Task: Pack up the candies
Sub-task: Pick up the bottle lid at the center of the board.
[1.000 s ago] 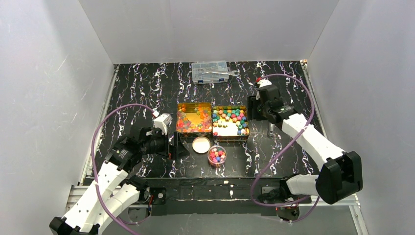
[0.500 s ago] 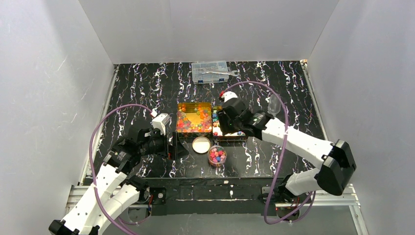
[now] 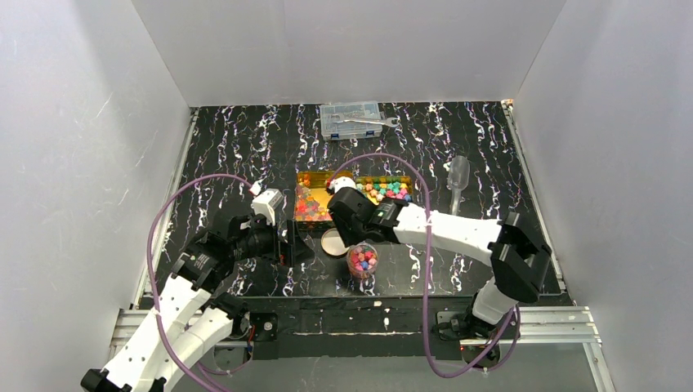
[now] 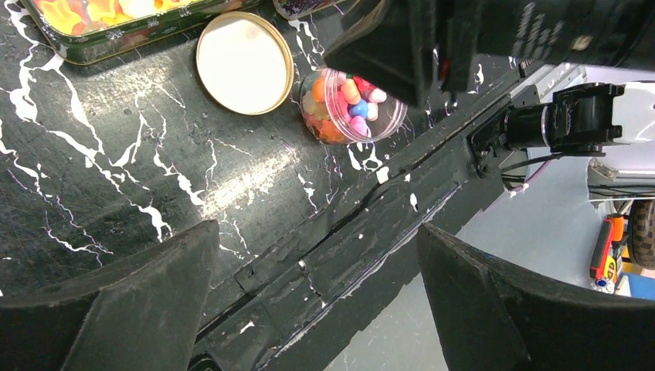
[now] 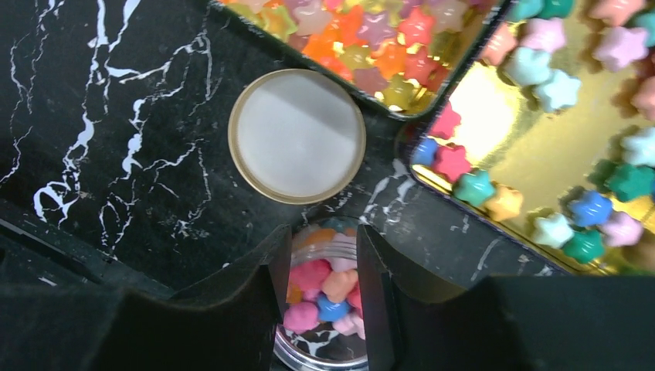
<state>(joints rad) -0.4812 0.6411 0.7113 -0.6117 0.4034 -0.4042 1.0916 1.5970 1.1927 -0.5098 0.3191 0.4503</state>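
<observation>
A small clear jar [image 3: 362, 261] partly filled with mixed candies stands near the table's front; its cream lid [image 3: 333, 242] lies flat beside it. Behind are a gold tin of glossy red/orange/yellow candies [image 3: 309, 204] and a gold tin of pastel candies [image 3: 391, 189]. My right gripper [image 3: 353, 233] hovers right over the jar [image 5: 328, 309], jaws a narrow gap apart, nothing between them; the lid [image 5: 297, 135] is just beyond. My left gripper [image 3: 290, 245] is wide open and empty, left of the jar [image 4: 351, 104] and lid [image 4: 244, 63].
A clear scoop [image 3: 458, 173] lies on the table at the right. A clear compartment box with a wrench [image 3: 351, 120] sits at the back. The right arm stretches across the pastel tin. The table's front edge [image 4: 371, 232] runs under my left gripper.
My right gripper swung left across the pastel tin to above the jar. The left arm has barely moved.
</observation>
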